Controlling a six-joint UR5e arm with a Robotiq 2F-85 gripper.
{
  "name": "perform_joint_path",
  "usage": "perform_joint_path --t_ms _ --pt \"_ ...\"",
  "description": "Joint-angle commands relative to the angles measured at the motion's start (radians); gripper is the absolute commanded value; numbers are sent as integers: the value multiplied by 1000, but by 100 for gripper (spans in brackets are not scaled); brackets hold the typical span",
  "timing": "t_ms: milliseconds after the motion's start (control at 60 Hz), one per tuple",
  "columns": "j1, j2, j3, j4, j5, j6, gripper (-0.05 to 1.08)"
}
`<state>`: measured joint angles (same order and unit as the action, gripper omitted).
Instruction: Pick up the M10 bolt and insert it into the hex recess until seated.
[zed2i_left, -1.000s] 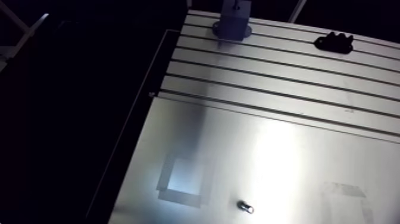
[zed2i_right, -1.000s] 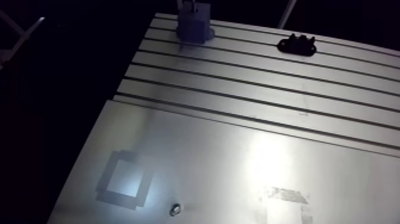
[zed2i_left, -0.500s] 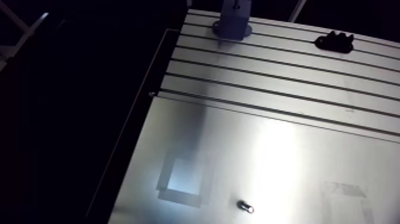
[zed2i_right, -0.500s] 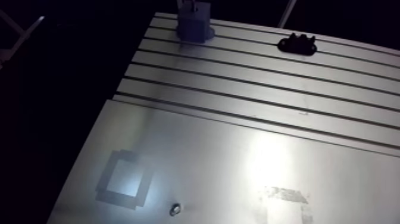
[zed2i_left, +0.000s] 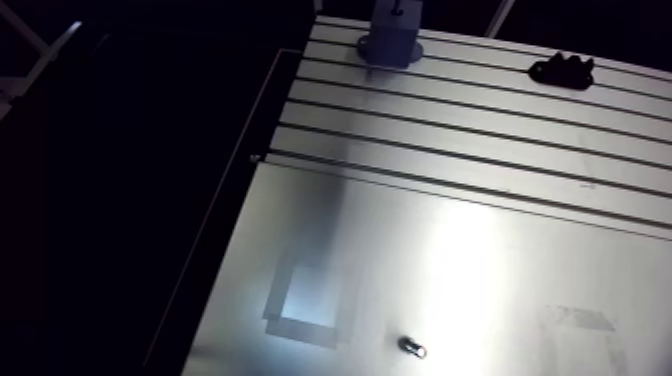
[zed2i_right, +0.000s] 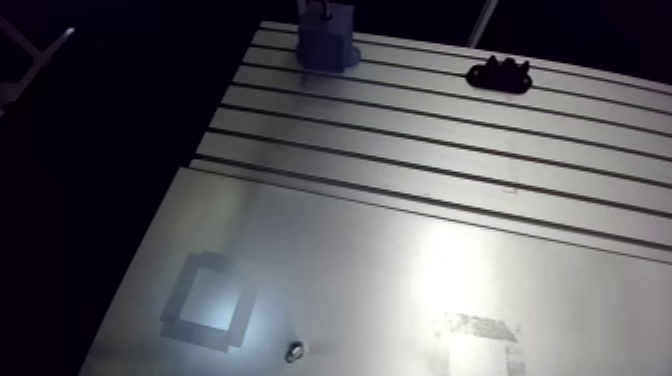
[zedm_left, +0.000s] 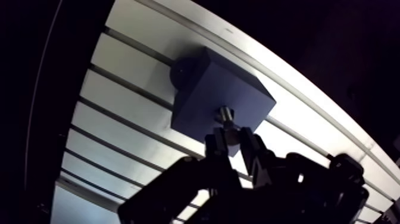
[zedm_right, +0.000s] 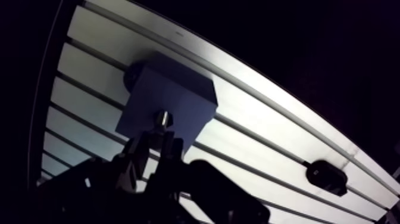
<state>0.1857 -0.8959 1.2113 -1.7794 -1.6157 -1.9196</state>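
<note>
Clasping the bolt (zedm_left: 225, 114), the tool (zedm_left: 231, 140) apparently hides most of it.

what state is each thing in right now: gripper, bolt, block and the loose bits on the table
gripper: shut on the bolt, just above the block
bolt: held upright at the block's top face; cannot tell if it is seated
block: standing on the slotted table
black part: lying on the table, apart from the block
small metal piece: lying on the table, far from the gripper, untouched

Claw (zedm_left: 231, 136) pinching bolt (zedm_left: 225, 113), narrow grip, aimed downward.
</note>
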Motion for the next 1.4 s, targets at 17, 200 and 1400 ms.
perform_joint_path --t_ms 17,200,1400 --pt "0 -4 3 4 -8 0 107" --pt "0 -5 10 5 -8 0 107" --pt "0 3 3 -1 -5 0 107"
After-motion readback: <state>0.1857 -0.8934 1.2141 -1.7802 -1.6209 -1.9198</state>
